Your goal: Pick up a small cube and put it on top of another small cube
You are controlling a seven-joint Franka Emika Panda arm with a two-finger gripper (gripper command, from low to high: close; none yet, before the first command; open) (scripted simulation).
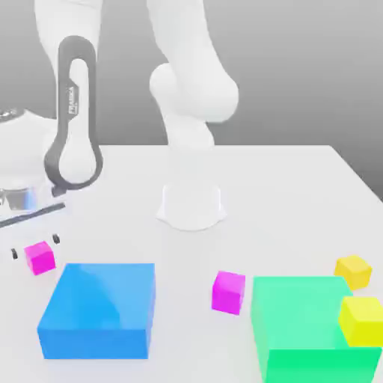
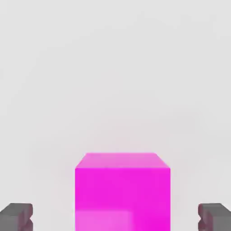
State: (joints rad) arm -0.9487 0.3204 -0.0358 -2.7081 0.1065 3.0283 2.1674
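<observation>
Gripper low over the table near its edge on the exterior view's left — jaws released, spread wide, a small magenta cube between the fingertips, not clamped. Golden-yellow small cube sits well apart, near the opposite edge, just beside the large green block.

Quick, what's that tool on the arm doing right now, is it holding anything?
Tool: open, holding nothing; its fingertips stand on either side of a small magenta cube, clear of it.
</observation>
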